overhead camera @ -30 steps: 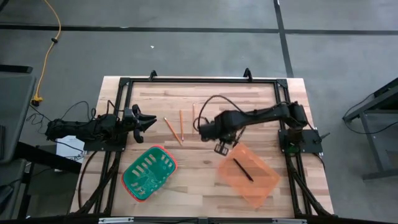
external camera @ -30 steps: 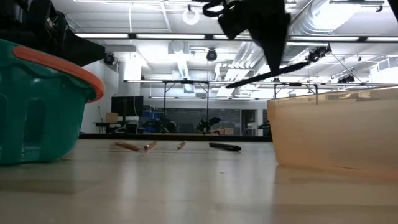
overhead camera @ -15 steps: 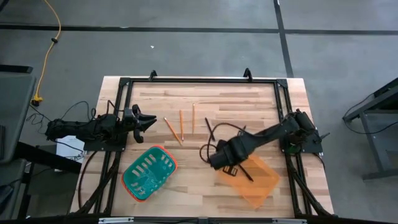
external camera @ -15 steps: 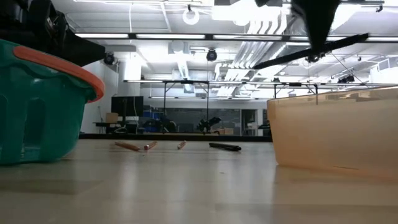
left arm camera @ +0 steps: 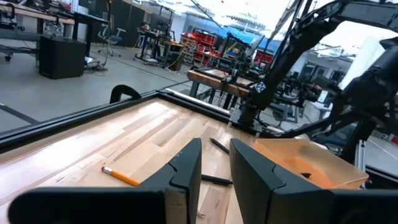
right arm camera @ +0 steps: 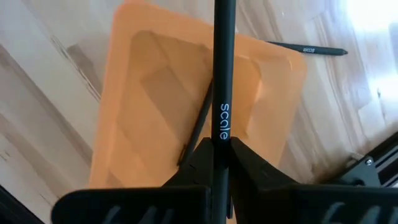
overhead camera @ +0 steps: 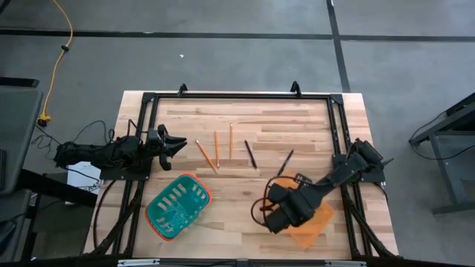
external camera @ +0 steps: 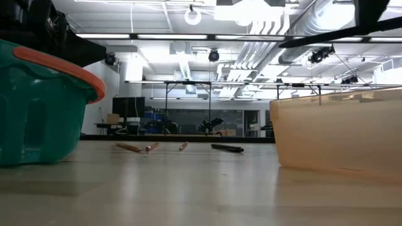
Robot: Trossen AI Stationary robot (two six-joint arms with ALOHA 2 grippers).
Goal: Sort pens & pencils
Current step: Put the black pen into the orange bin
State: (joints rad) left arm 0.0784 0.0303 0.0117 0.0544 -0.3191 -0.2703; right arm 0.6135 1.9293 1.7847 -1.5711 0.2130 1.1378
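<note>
Pen (right arm camera: 222, 81) — slim black stick | right end effector (right arm camera: 214, 149) clamped | translucent orange bin (right arm camera: 143, 74) below

From above, the right arm (overhead camera: 319, 189) covers most of the orange bin (overhead camera: 310, 228). The pen (right arm camera: 198, 127) inside it is partly hidden, maybe lying under the held pen (right arm camera: 222, 81).

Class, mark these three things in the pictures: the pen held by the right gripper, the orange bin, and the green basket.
pen held by the right gripper (right arm camera: 222, 74), right wrist view, middle of its black shaft.
orange bin (right arm camera: 124, 112), right wrist view, its flat rim beside the hollow.
green basket (overhead camera: 202, 185), high view, its orange-edged rim.
</note>
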